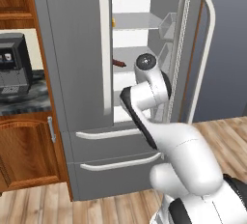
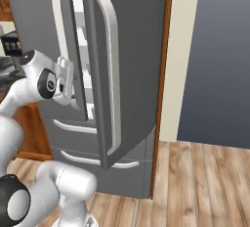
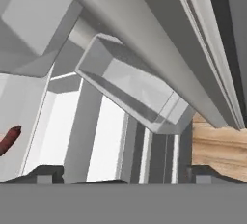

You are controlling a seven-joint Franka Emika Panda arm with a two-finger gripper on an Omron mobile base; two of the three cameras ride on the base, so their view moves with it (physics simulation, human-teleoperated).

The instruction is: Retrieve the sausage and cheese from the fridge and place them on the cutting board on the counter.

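The fridge (image 1: 87, 49), upper centre of the left base view, has its right door swung open, baring white shelves (image 1: 132, 21) stacked in the gap. At mid-height a dark red-brown sausage (image 1: 118, 63) lies on one shelf at the closed door's edge, and on the shelf above a yellow cheese (image 1: 113, 23) peeks past that same edge. At the left edge, a dark marbled counter (image 1: 29, 101) carries a black appliance (image 1: 14, 63).
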